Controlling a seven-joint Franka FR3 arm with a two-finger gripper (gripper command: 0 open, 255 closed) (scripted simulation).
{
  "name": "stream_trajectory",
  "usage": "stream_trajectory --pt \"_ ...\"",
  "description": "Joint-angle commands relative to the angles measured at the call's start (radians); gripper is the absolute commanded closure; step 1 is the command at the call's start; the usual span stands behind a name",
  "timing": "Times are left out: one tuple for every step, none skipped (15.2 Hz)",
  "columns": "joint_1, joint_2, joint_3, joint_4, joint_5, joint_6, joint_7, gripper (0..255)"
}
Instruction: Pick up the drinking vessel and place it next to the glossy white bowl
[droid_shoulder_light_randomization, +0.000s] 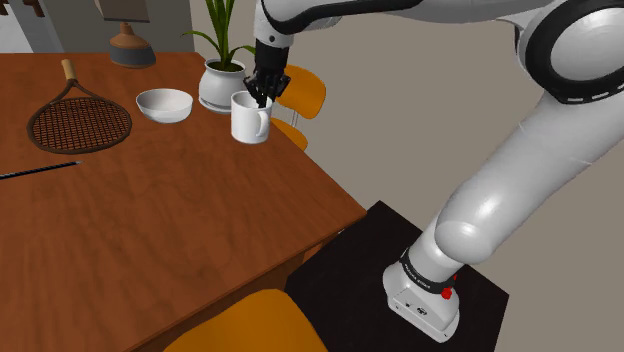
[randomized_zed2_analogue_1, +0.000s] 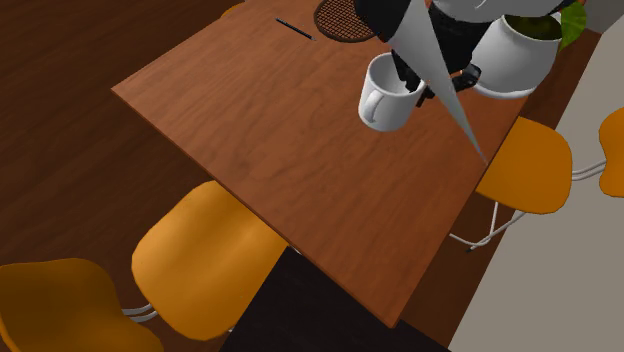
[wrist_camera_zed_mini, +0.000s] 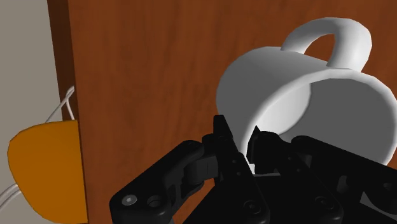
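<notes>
While the black two-finger gripper (droid_shoulder_light_randomization: 262, 97) is pinching the glossy white handled mug (droid_shoulder_light_randomization: 248, 121) by its rim, it's probably feeling stiff, slick and chippable

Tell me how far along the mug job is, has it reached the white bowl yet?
Done: the grasp, with the jaws shut on the rim of the white mug. In hand: the mug is upright by the plant pot, a gap of table away from the bowl; whether it is lifted I cannot tell. Left: set it beside the bowl and release.
</notes>
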Motion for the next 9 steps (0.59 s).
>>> stream_trajectory --pt "-0.002 0.083 0.0 0.092 -0.017 -0.01 0.003 255" --pt "-0.003 0.124 -0.001 0.139 -0.025 -0.017 0.004 255" --pt "-0.003 0.165 -0.002 0.189 -0.034 -0.026 0.004 255" --pt "-0.002 0.207 -0.004 0.24 -0.042 -0.036 0.005 255" --pt "-0.001 0.25 -0.005 0.294 -0.05 -0.048 0.005 255" --pt "0.001 0.294 -0.007 0.351 -0.058 -0.062 0.005 255" --pt "0.003 0.339 -0.009 0.41 -0.066 -0.077 0.004 255" --pt "0.006 0.385 -0.011 0.474 -0.073 -0.095 0.004 255" --pt "0.01 0.433 -0.013 0.542 -0.081 -0.115 0.003 255"
